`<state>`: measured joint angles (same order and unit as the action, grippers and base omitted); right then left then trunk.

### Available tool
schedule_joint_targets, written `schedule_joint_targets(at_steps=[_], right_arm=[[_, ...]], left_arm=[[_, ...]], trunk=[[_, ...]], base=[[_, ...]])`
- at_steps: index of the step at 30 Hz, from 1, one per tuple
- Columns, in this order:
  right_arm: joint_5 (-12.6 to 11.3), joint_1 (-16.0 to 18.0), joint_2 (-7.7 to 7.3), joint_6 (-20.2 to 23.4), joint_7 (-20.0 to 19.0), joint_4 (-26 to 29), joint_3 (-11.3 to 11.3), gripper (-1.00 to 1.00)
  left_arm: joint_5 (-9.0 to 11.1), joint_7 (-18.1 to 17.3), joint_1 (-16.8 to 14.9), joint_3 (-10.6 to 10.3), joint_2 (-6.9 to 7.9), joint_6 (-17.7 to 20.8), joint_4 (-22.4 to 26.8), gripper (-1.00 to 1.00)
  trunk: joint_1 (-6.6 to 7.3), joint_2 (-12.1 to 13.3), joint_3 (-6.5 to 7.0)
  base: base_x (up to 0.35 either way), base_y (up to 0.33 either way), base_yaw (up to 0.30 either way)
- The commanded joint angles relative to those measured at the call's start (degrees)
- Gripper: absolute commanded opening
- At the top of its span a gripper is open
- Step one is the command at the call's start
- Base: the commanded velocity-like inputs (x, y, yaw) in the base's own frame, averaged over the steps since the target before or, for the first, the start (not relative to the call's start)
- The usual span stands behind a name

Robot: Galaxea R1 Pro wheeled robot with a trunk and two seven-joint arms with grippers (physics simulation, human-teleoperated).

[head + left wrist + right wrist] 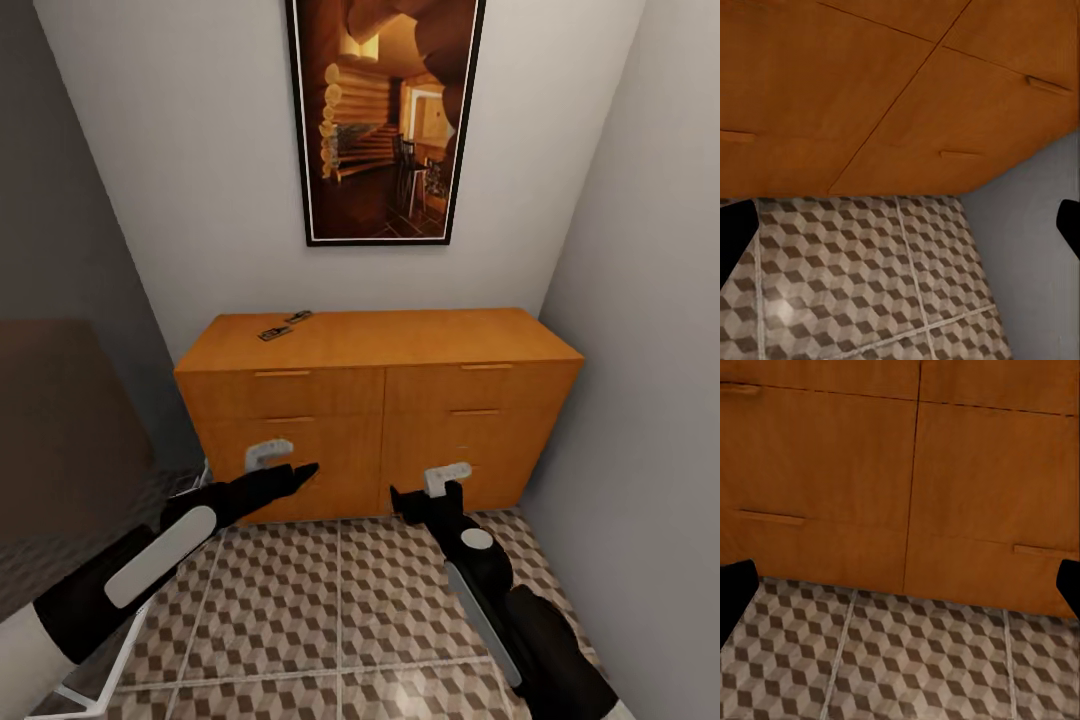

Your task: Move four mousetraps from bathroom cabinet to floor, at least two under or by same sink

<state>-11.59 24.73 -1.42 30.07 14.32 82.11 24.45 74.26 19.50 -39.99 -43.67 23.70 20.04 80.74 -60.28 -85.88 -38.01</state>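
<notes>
With both the left gripper (300, 470) and right gripper (428, 497) spread empty, the mousetraps (283, 327) near the cabinet (380, 400) top's back-left edge risk being nudged off behind.

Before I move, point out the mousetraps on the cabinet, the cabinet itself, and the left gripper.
mousetraps (284, 326): head view, the nearer of two dark plates on the top's back left.
cabinet (440, 338): head view, bare part of its top.
left gripper (300, 470): head view, at its fingertips by the lower-left drawer.
</notes>
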Motion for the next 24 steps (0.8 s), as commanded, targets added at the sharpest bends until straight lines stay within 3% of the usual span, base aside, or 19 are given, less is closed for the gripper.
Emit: schedule_joint_targets(at_steps=[1,2,3,5,7,12,16,18,20,21,24], right_arm=[[-0.6,1.7,-0.03,1.0,0.6,0.2,0.1,1.00],[-0.7,3.3,0.00,2.2,0.6,0.2,0.0,1.00],[-0.8,9.0,0.17,8.4,0.5,0.3,-0.1,1.00],[-0.9,10.8,0.21,9.7,0.5,0.3,-0.1,1.00],[-1.1,15.2,0.26,11.7,0.5,0.3,-0.1,1.00],[-1.3,20.3,0.31,16.2,0.5,0.3,-0.4,1.00],[-1.9,26.2,0.46,20.5,0.4,0.3,-2.6,1.00],[-3.2,29.5,0.52,22.7,0.4,0.3,-3.1,1.00],[-4.3,31.4,0.53,24.2,0.4,0.3,-3.2,1.00],[-6.5,34.8,0.62,25.8,0.5,0.3,-3.3,1.00],[-7.5,37.1,1.31,26.2,0.7,0.0,-3.4,1.00]], left_arm=[[0.6,0.9,-0.1,2.3,-0.09,2.1,0.8,1.00],[0.6,1.0,-0.2,4.6,-0.37,4.1,1.3,1.00],[0.6,1.3,-1.6,11.6,-2.47,10.5,2.1,1.00],[0.6,1.3,-2.6,12.9,-2.85,12.4,2.2,1.00],[0.8,1.3,-5.5,15.2,-3.40,16.3,2.3,1.00],[1.0,1.3,-9.4,16.3,-3.59,18.4,2.4,1.00],[1.2,1.3,-12.9,18.0,-3.66,23.2,2.4,1.00],[1.3,1.3,-14.6,20.6,-3.72,25.0,2.4,1.00],[1.5,1.3,-15.7,21.8,-3.73,25.4,2.4,1.00],[2.8,1.4,-18.5,23.0,-3.68,26.1,2.4,1.00],[3.8,1.5,-21.6,23.4,-3.75,28.8,2.3,1.00]], trunk=[[0.00,0.0,-0.06],[0.00,0.0,-0.06],[0.00,0.0,-0.06],[0.00,0.0,-0.06],[0.00,0.0,-0.06],[0.00,0.0,-0.06],[0.00,0.0,-0.06],[0.00,0.0,-0.06],[0.00,0.0,-0.06],[0.00,0.0,-0.06],[0.00,0.0,-0.06]], base=[[0.000,0.000,0.000],[0.000,0.000,0.000],[0.000,0.000,0.000],[0.000,0.000,0.000],[0.000,0.000,0.000],[0.000,0.000,0.000],[0.000,0.000,0.000],[0.000,0.000,0.000],[0.000,0.000,0.000],[0.000,0.000,0.000],[0.000,0.000,0.000]])
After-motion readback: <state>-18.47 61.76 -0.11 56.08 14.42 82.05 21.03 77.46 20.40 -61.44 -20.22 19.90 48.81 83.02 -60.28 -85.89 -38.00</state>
